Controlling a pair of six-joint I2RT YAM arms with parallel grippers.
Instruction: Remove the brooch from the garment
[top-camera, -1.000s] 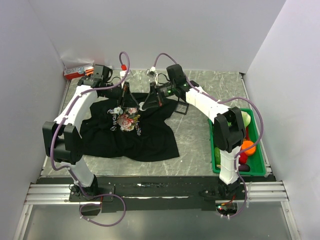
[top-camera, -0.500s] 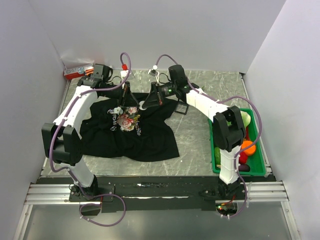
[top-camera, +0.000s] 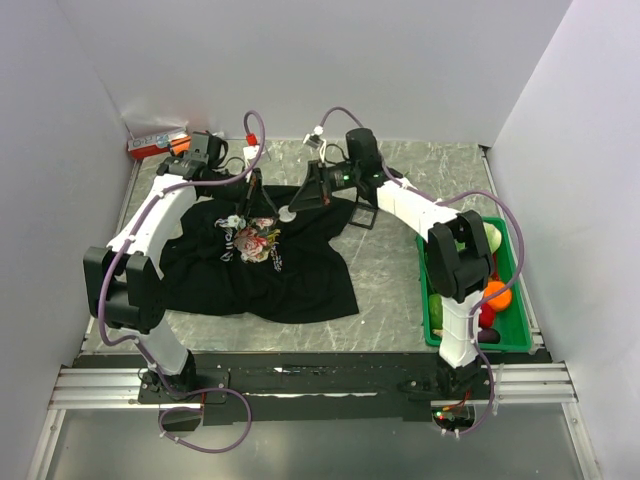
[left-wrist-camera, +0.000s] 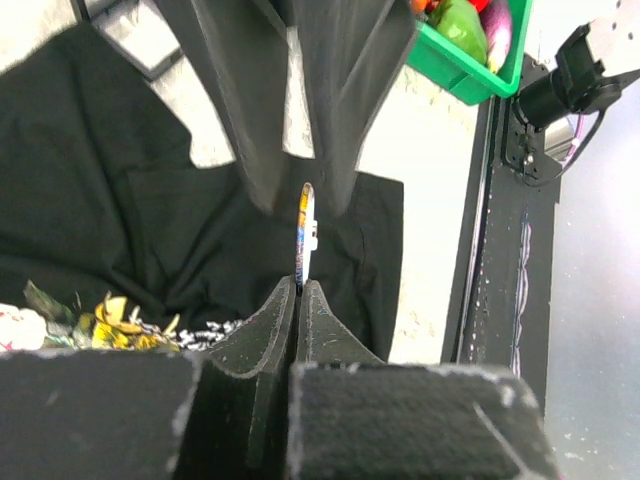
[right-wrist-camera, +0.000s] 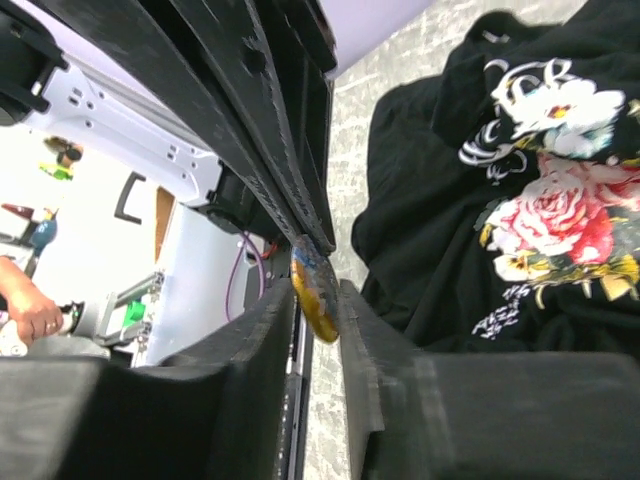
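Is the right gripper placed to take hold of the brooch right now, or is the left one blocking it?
Probably yes. The brooch sits edge-on between the right gripper fingers, and the left gripper pinches only its opposite rim. Only the left gripper holds it above the garment.

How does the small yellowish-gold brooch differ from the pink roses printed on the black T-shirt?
Size: the small yellowish-gold brooch is far smaller than the printed pink roses.
Colour: the brooch is gold, while the roses are pink with green leaves.
Pose: the brooch stands on edge, pinched between the fingertips of the left gripper. The roses lie flat on the black T-shirt.
Both are decorations.
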